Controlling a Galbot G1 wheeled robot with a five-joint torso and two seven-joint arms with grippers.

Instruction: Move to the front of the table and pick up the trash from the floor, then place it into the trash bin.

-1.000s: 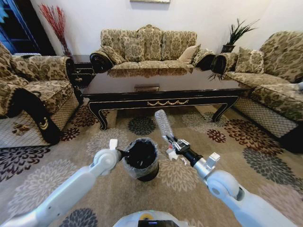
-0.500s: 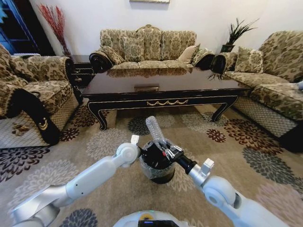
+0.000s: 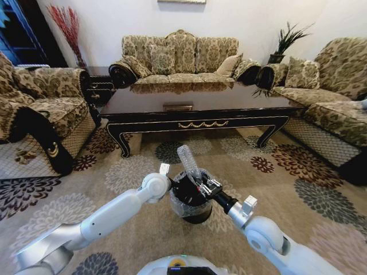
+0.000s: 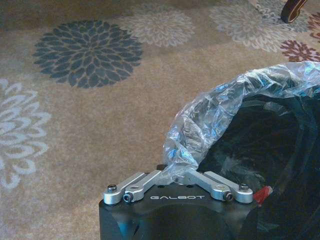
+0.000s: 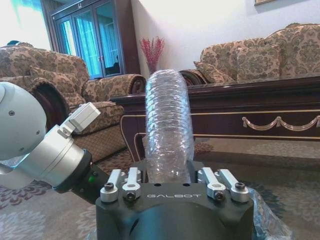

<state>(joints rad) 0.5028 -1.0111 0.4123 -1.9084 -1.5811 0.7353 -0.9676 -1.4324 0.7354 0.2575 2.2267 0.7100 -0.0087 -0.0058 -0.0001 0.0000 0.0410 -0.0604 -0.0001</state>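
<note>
Gripping a clear ribbed plastic bottle (image 3: 188,160), the right tool (image 3: 202,186) sits over the open mouth of the trash bin (image 3: 184,207) in the head view, the bottle rising upright and slightly tilted out of its jaws, its rounded end topmost. The bin is small, round and black, lined with a crinkly clear bag, and it stands on the floor (image 3: 132,172), a beige carpet of round flower medallions, in front of the long dark glossy table (image 3: 195,106), near the middle of that table's front edge with its gold scroll ornament. The left arm reaches in from the left, its left tool (image 3: 172,186) at the bin's near-left rim. From the left wrist view, the left tool (image 4: 176,172) has its fingers (image 4: 222,186) drawn in narrow and pinched on the bag liner (image 4: 210,115), which puffs up in shiny wrinkled folds over the bin's black interior (image 4: 265,150); carpet with grey and cream flowers lies beside it. From the right wrist view, the right tool (image 5: 172,180) clamps the bottle (image 5: 167,125) at its lower part, the transparent body ringed with close horizontal ridges and standing upright, with the dark table (image 5: 240,107) behind it and the left arm's white and grey wrist (image 5: 55,150) close beside.
</note>
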